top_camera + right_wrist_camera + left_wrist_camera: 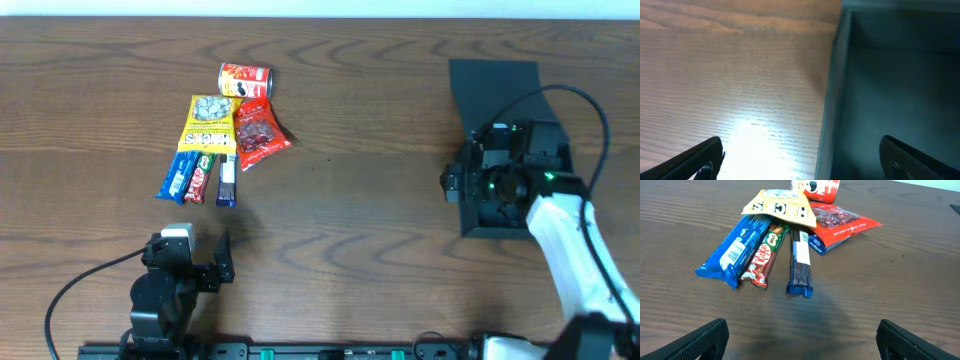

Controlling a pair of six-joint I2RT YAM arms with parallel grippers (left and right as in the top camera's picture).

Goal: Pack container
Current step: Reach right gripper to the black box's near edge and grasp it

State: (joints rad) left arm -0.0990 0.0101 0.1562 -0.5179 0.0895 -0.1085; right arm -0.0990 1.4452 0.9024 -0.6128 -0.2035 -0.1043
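Right gripper (800, 160): fingers spread, nothing between them. One finger is over bare wood, the other over the inside of the container (900, 90), so the jaws straddle one side wall (contact with the wall cannot be told).

Left gripper (800, 335): also spread and empty, low at the near left edge, facing the snacks.

Table (380, 200): brown wood grain.

Container: dark, shallow and square, at the far right of the table. Its flap lid lies open and flat on the side away from the arms. The right arm covers much of the box from overhead.

Snack cluster, left of centre, well apart from the container:
- yellow packet (208, 122), overlapping the tops of the bars
- red packet (258, 135), just beside the yellow one
- red can (245, 80), on its side
- blue bar (732, 252)
- KitKat bar (765, 255)
- dark blue bar (801, 262)
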